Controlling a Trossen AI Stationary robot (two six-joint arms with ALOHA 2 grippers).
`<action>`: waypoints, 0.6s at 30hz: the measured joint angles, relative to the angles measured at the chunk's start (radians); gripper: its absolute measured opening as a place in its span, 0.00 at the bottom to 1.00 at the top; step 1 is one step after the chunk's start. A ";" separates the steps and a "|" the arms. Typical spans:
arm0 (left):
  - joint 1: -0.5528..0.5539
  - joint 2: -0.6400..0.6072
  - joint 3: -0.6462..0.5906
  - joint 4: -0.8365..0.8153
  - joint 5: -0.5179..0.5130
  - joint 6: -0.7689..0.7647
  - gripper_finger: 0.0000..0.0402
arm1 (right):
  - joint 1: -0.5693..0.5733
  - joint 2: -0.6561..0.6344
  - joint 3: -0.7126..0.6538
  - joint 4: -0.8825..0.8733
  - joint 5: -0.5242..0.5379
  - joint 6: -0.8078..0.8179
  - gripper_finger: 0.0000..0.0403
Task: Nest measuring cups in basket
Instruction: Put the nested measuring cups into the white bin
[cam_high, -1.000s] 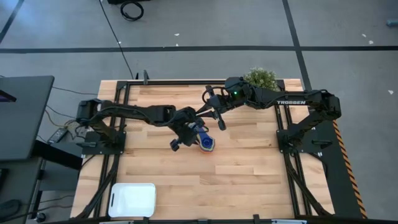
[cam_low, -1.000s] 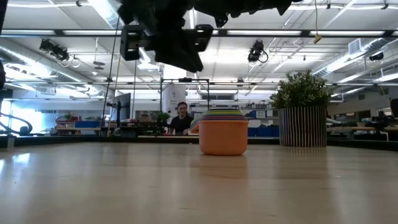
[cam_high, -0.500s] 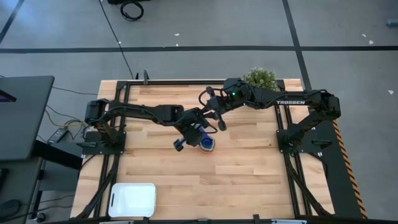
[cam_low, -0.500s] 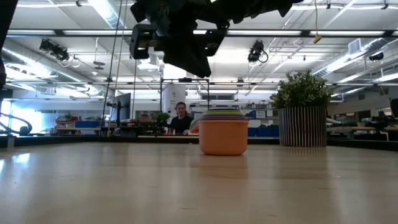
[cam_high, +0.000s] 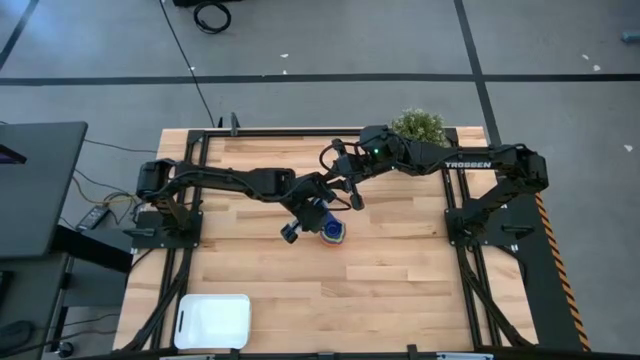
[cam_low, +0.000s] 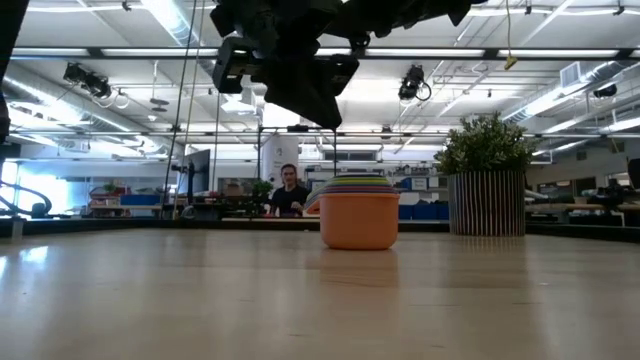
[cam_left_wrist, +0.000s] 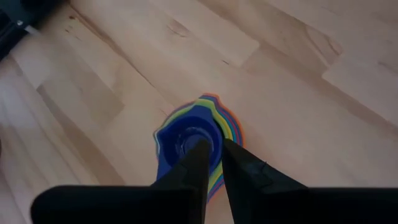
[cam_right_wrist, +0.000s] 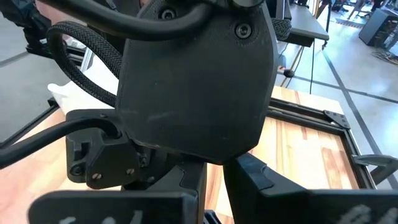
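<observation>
The measuring cups (cam_high: 331, 232) sit nested in one stack on the middle of the table. The orange outer cup (cam_low: 360, 222) stands on its base, with coloured rims showing above it. The bright blue cup (cam_left_wrist: 189, 134) is innermost. My left gripper (cam_high: 315, 215) (cam_left_wrist: 213, 146) hovers slightly open above the stack, clear of it in the low view (cam_low: 300, 95). My right gripper (cam_high: 352, 195) (cam_right_wrist: 214, 171) is slightly open and waits just beyond, behind the left wrist. The white basket (cam_high: 213, 320) lies at the table's near left corner.
A potted plant (cam_high: 420, 127) (cam_low: 487, 185) stands at the far right of the table, next to the right arm. Bare wood lies between the stack and the basket. A person (cam_low: 290, 190) sits in the room beyond the table.
My left gripper has moved a little toward the table's right, coming closer over the cup stack. The stack has stayed where it was.
</observation>
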 joint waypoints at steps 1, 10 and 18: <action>0.000 0.000 0.000 0.007 0.000 -0.014 0.13 | 0.000 0.000 0.000 0.000 0.000 0.000 0.14; 0.001 0.000 0.001 -0.043 0.011 -0.023 0.18 | 0.000 0.000 0.001 -0.005 0.004 0.000 0.14; 0.001 0.000 0.001 -0.067 0.012 0.058 0.44 | 0.000 0.000 0.001 -0.007 0.004 0.000 0.14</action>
